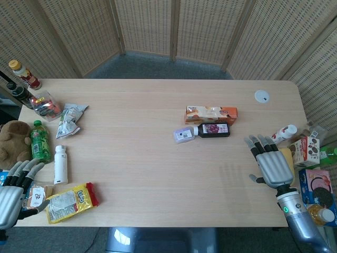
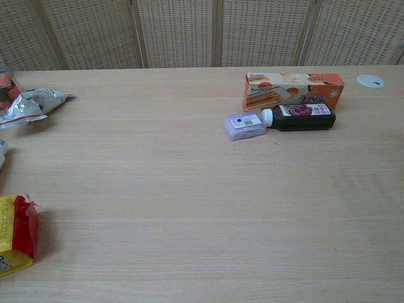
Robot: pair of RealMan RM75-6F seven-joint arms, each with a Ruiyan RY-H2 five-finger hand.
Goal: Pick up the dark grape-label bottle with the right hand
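Dark bottle (image 1: pixel 212 130), white cap, grape label; orange box (image 1: pixel 211 114); pale lilac pack (image 1: pixel 184 135); tan wood table (image 1: pixel 158 174)

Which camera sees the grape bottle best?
The chest view: the grape bottle is bigger there, lying on its side with its white cap and label plain. The head view shows it whole too, only smaller, from above.

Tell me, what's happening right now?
Both hands open: right hand, left hand. Grape-label bottle lying untouched. Orange box behind, purple pack at cap.
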